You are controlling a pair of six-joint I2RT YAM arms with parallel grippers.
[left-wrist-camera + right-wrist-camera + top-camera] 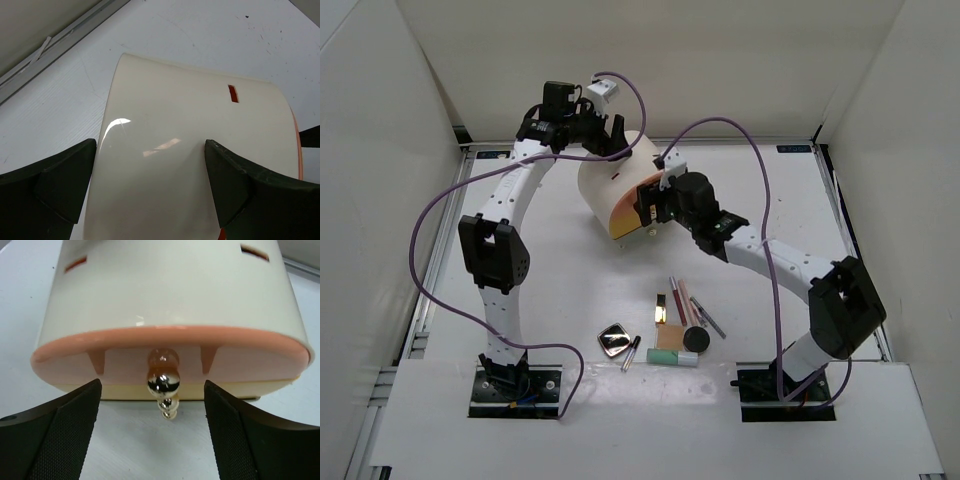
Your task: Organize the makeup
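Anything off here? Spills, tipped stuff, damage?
Nothing spilled or broken. The one untidy spot is the makeup, which lies loose in a jumble on the near side of the table, its pencils at mixed angles. The drawer box stands upright and looks intact.

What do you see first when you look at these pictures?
The big cream drawer box at the back of the table jumps out, with both robot arms bent toward it. The left hand is open over its far end, and the right hand is open in front of its shiny gold knob. Closer to the arms' bases lies a little scatter of makeup.
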